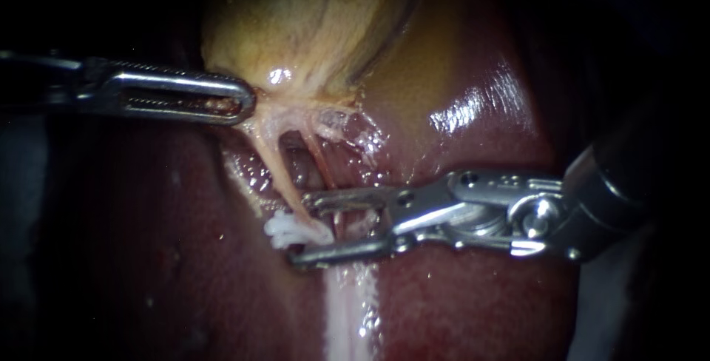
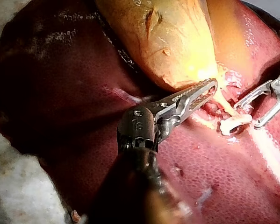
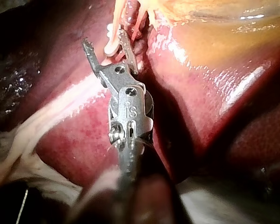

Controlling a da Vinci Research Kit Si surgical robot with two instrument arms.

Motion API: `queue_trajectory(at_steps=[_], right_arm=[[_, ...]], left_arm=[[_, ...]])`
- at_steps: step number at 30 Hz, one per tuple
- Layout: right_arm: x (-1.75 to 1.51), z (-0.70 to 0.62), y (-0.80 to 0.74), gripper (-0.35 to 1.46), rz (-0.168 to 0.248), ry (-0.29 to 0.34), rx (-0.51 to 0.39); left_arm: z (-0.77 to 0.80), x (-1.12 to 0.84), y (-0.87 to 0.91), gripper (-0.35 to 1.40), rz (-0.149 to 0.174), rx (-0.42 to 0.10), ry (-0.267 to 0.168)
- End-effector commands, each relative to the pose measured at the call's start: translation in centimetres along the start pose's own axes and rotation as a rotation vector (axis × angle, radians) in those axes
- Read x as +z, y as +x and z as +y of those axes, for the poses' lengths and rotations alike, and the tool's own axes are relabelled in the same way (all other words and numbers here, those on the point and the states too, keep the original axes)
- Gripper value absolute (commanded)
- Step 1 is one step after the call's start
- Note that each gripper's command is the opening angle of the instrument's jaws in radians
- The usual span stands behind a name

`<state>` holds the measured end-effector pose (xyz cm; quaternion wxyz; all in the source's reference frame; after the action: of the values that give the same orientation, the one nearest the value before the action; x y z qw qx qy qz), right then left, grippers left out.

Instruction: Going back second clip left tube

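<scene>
The yellow gallbladder (image 1: 310, 21) lies on the dark red liver (image 1: 473, 80). My left instrument (image 1: 245, 102) is shut on the gallbladder's lower end and holds it taut. From there the pale left tube (image 1: 277, 157) and a reddish right tube (image 1: 322, 161) run down. A white clip (image 1: 285, 229) sits across the left tube's lower part. My right instrument (image 1: 298, 231) stands open, its jaws apart on either side of the clip and tubes. The left wrist view shows the clip (image 2: 233, 122) beside those open jaws (image 2: 247, 115). In the right wrist view the clip (image 3: 110, 41) lies between them.
A pale, glistening band of tissue (image 1: 347, 309) runs down the liver below the right instrument. Raw, wet tissue (image 1: 355, 135) surrounds the tubes' upper ends. Whitish cloth (image 2: 18, 186) borders the liver in the left wrist view.
</scene>
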<state>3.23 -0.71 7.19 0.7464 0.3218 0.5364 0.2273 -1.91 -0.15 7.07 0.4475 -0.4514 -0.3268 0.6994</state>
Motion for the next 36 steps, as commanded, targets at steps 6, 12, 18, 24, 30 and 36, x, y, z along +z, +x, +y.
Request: queue_trajectory(at_steps=[6,12,18,24,30,36], right_arm=[[-0.42,-0.04,0.12,0.49,0.0,0.011,-0.064],[-0.84,-0.05,0.24,0.49,0.003,0.002,-0.105],[-1.13,-0.04,0.33,0.5,0.003,0.008,-0.124],[-1.17,-0.07,0.34,0.5,0.002,0.01,-0.13],[-1.19,-0.07,0.33,0.5,0.002,0.012,-0.13],[-1.2,-0.08,0.32,0.5,0.002,0.013,-0.131]], left_arm=[[-0.01,0.01,-0.01,-0.35,0.0,0.0,0.0],[-0.02,0.01,-0.01,-0.35,0.0,0.001,0.0],[-0.05,0.02,-0.01,-0.35,0.0,0.001,0.0],[-0.08,0.11,-0.04,-0.35,0.003,0.003,0.004],[-0.22,0.28,-0.08,-0.35,0.008,0.009,0.013],[-0.35,0.51,-0.09,-0.35,0.005,0.012,0.014]])
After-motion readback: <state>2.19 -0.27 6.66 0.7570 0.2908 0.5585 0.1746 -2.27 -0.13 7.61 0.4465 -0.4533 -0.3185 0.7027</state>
